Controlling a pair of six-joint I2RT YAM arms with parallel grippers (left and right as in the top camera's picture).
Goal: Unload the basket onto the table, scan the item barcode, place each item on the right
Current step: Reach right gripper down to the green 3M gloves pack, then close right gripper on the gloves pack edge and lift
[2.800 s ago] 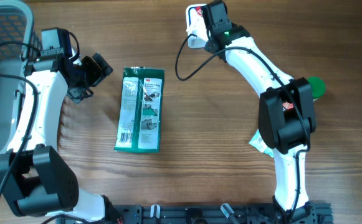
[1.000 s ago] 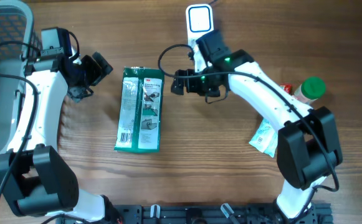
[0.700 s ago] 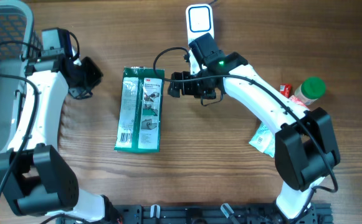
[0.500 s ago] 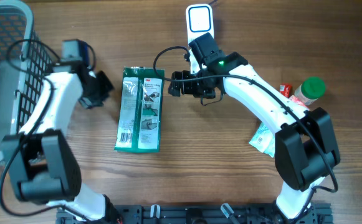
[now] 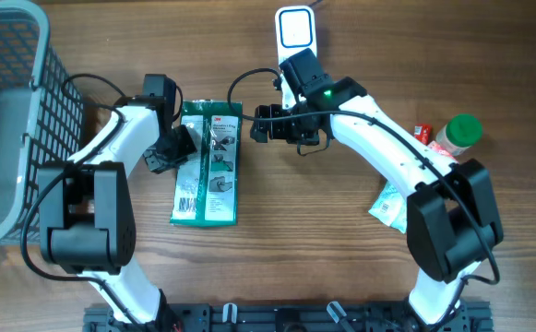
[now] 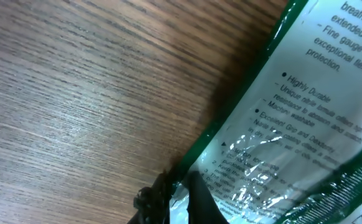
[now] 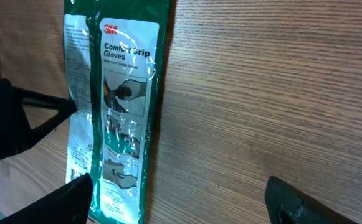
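The item is a flat green glove package [image 5: 208,164] lying face up on the wooden table, its barcode [image 5: 186,201] at the lower left corner. In the left wrist view the package [image 6: 293,118] fills the right side. My left gripper [image 5: 177,146] is at the package's left edge, and its dark fingers [image 6: 162,202] are shut on that thin film edge. My right gripper [image 5: 260,124] hovers just right of the package's top, open. In the right wrist view the package [image 7: 118,112] lies under the left fingertip [image 7: 75,199], with bare wood between the jaws. A white scanner [image 5: 295,28] stands at the back.
A grey wire basket [image 5: 9,120] takes up the far left. At the right stand a green-capped bottle [image 5: 458,132] and a small red item [image 5: 423,132], with a pale sachet [image 5: 389,205] beside the right arm's base.
My left arm has swung right from beside the basket to the package's left edge, and its jaws have shut there. The right gripper came well forward from the scanner and a little left, then held still.
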